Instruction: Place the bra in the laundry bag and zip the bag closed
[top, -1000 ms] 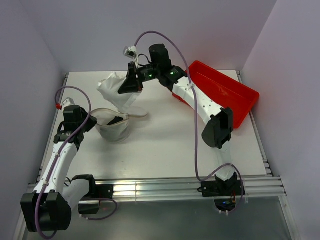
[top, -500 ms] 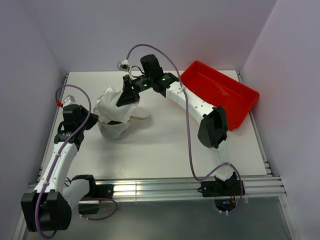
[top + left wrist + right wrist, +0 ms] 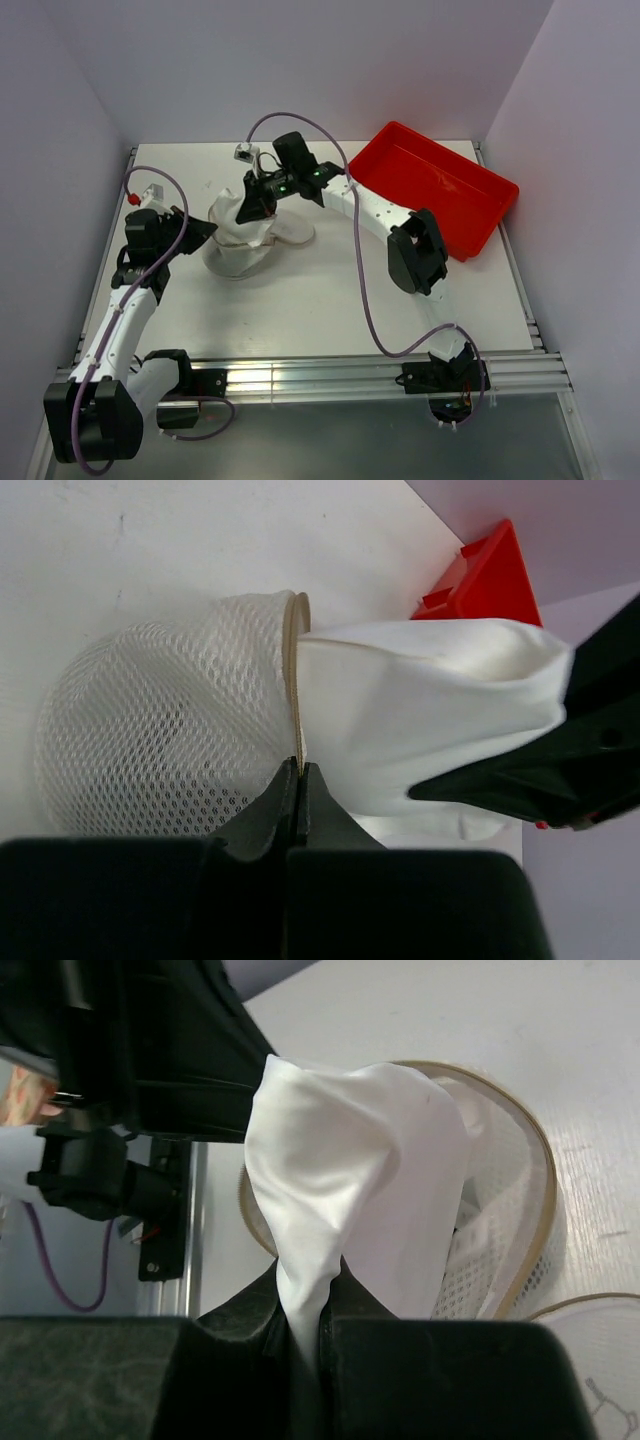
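I am inserting: the left gripper (image 3: 300,772) pinches the rim of the laundry bag (image 3: 150,745) at left, the right gripper (image 3: 305,1282) clamps the bra (image 3: 350,1160) over its mouth, so next I should push it inside.

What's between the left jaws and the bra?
Only the laundry bag's tan rim, which the left jaws pinch; the bra sits right beyond. The left wrist view shows it.

No writing, label, brand or number is legible on anything here.
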### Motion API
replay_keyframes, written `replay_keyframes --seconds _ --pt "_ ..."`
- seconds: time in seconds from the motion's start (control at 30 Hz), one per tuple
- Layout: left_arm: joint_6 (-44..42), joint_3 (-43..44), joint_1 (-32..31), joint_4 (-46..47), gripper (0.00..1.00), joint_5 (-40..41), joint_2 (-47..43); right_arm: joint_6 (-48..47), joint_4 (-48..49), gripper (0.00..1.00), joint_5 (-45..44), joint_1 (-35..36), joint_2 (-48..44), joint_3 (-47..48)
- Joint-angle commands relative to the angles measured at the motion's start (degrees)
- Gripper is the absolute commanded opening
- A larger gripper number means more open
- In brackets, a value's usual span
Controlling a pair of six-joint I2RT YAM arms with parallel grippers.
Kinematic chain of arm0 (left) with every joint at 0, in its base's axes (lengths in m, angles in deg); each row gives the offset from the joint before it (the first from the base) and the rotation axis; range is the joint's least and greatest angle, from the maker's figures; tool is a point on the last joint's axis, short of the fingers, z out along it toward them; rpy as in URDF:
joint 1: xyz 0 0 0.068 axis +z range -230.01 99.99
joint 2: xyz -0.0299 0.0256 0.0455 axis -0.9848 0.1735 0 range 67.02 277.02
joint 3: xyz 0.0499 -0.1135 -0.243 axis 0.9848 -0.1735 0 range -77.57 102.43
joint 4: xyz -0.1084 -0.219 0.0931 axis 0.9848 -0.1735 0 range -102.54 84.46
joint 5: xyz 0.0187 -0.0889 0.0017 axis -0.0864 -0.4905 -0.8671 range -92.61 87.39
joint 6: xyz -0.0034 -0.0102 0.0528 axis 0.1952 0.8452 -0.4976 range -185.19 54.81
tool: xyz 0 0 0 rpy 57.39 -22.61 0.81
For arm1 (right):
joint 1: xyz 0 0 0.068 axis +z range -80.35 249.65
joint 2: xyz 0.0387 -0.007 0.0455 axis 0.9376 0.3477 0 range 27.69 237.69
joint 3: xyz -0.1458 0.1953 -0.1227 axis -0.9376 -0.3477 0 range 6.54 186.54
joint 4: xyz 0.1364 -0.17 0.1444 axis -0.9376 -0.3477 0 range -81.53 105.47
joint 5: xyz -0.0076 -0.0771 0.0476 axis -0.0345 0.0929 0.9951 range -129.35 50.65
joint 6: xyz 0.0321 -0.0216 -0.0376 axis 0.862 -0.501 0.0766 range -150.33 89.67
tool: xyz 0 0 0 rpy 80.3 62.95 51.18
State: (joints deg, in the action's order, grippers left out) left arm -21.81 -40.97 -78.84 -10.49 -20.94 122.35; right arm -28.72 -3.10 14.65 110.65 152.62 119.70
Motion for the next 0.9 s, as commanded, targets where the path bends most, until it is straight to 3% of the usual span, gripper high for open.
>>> replay_keyframes --seconds 0.0,0.33,0.53,0.6,0.63,0.67,0.73,0.87 --pt "0.31 0.84 0.06 5.38 0.00 -3.47 -1.02 -0.97 0.83 0.00 -3.98 1.80 1.90 0.83" --pt "1.98 1.64 -0.20 12.07 0.00 -8.21 0.04 -4.16 -8.06 0.00 -11.10 6.82 5.77 -0.05" --pt "4.87 -3.37 -0.64 14.61 0.00 -13.13 -1.62 6.10 -6.05 0.00 -19.52 6.82 7.09 2.41" --pt "5.40 -5.57 -0.64 14.01 0.00 -14.19 -3.29 17.33 4.36 0.00 -20.86 5.16 2.64 -4.73" --pt "5.40 -6.18 -1.51 12.70 0.00 -14.28 -4.00 21.82 17.12 0.00 -21.56 4.71 0.17 -9.32" --pt "5.23 -7.06 -2.30 11.64 0.00 -13.76 -4.70 29.86 23.43 0.00 -23.13 4.36 -2.12 -13.54" --pt "4.70 -7.50 -2.66 8.40 0.00 -13.23 -6.63 35.89 33.71 0.00 -28.84 3.66 -7.31 -22.52" --pt "6.89 -8.82 -3.63 7.15 0.00 -15.24 -8.13 45.66 36.50 0.00 -41.83 3.92 -11.10 -28.25"
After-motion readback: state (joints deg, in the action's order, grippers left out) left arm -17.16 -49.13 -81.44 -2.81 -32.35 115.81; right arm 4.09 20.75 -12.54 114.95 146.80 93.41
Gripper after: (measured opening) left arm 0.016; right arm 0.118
